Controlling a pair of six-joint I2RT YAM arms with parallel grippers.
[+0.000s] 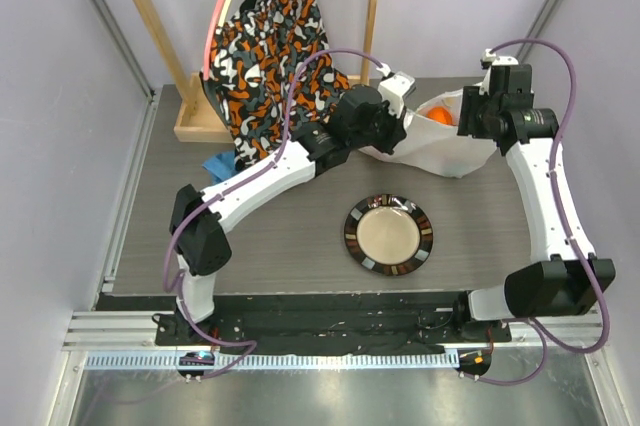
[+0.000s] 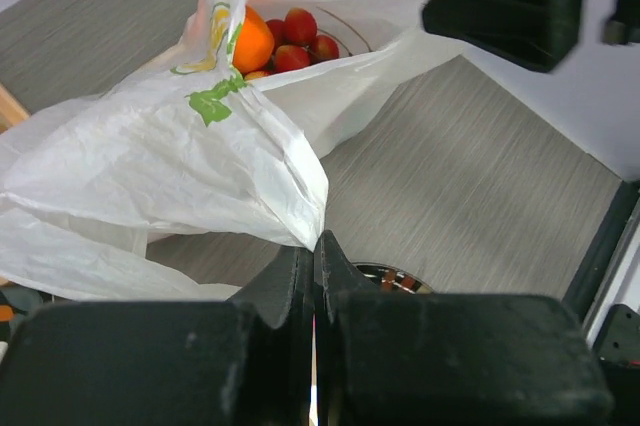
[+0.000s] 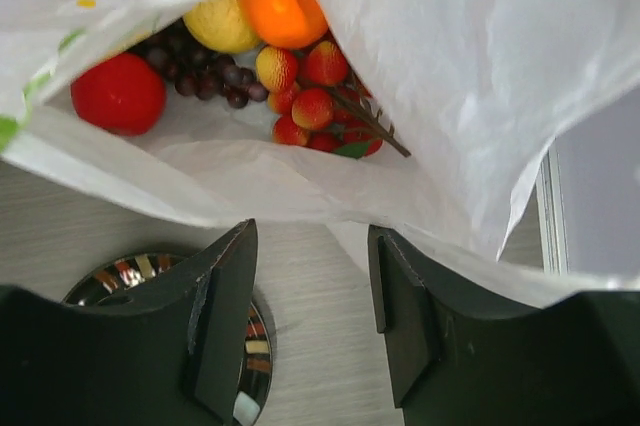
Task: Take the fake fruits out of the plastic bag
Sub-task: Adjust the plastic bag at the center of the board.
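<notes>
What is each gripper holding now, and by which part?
The left gripper pinches the plastic bag by a loose edge of its thin film. The right gripper is open, holding nothing.

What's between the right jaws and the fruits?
In the right wrist view, only a fold of the plastic bag and a strip of table separate the right gripper from the fake fruits.

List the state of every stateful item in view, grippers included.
thin crinkly white plastic bag: mouth open, edge pinched
small glossy plastic fake fruits: inside bag
round dark-rimmed plate: empty
left gripper: shut on bag edge
right gripper: open, beside bag mouth
</notes>
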